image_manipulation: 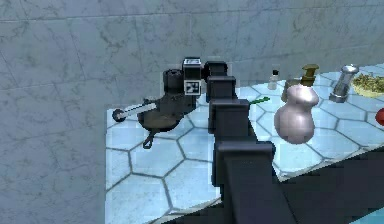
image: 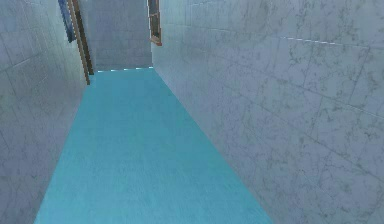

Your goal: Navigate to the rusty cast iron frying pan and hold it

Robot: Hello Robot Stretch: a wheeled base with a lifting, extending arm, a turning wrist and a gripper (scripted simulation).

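Note:
A dark round frying pan [image_manipulation: 160,121] lies on the pale hexagon-tiled countertop [image_manipulation: 150,172], toward its left end, with a thin handle pointing down to the left. My arm [image_manipulation: 232,130] reaches out over the counter. At its far end are the white marker squares, and left of them the gripper [image_manipulation: 169,96] stands right at the pan. The pan rests on the counter at the fingers, so I cannot tell whether the gripper holds anything.
A grey finger of the gripper is left of the pan. Right of the arm stand a pinkish-white vase [image_manipulation: 296,116], shakers [image_manipulation: 345,85] and a plate of food [image_manipulation: 371,84]. A grey wall backs the counter. Ahead, a teal floor [image: 140,150] runs between grey walls to a grey end wall.

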